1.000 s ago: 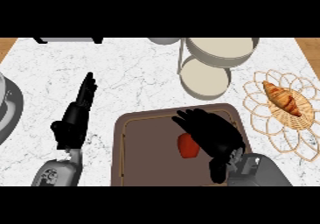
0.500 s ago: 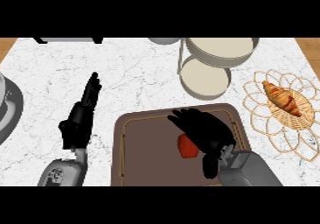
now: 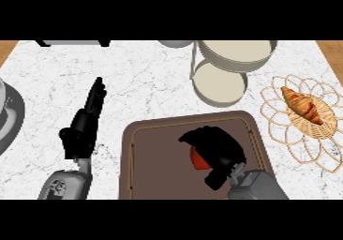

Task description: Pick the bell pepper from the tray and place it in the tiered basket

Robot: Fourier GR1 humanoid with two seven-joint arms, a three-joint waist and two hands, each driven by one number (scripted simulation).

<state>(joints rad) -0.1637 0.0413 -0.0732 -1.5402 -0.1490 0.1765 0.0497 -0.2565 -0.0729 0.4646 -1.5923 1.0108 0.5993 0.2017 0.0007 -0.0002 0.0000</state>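
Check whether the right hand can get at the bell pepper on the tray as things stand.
Probably yes: the right hand is already curled over the red bell pepper on the brown tray, with nothing between them. Whether it has fully gripped is hidden.

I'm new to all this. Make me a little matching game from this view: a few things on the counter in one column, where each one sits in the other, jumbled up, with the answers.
Things:
1. bell pepper
2. croissant
3. left hand
4. tiered basket

Places:
A. in the wicker basket at the right
B. over bare counter, left of the tray, fingers straight
C. on the tray, under the curled right hand
D. beyond the tray, near the far edge

Pairs: 1-C, 2-A, 3-B, 4-D
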